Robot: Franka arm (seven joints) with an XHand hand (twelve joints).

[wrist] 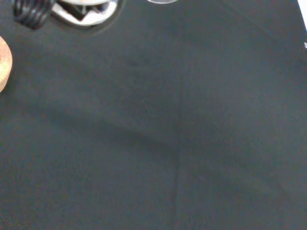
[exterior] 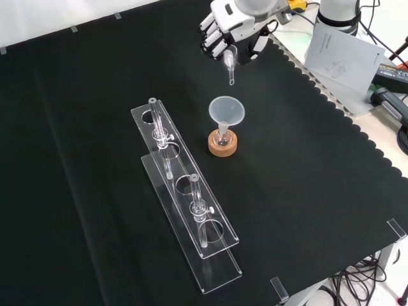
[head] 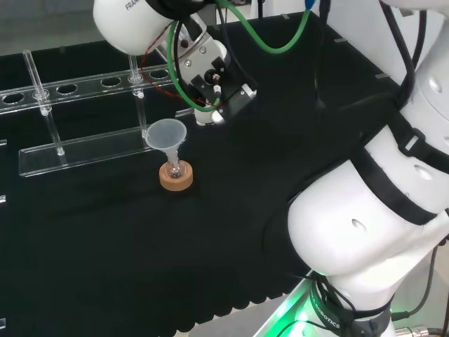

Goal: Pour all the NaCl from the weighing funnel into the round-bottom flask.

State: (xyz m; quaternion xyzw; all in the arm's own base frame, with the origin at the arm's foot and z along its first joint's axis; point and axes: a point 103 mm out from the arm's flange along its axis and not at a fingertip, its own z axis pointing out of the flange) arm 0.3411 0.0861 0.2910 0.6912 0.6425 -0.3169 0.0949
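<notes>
Hand point(exterior: 224, 29): fingers curled on weighing funnel point(exterior: 230, 67), stem down; 1 round-bottom flask point(exterior: 222, 136) at 6 o'clock, front view.

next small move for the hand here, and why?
Probably bring the hand toward the funnel until the weighing funnel's stem tip is over its mouth. In the front view the hand holds the weighing funnel stem-down, above and beyond the funnel seated in the round-bottom flask on its cork ring. Tilting further now would likely spill onto the cloth.
</notes>
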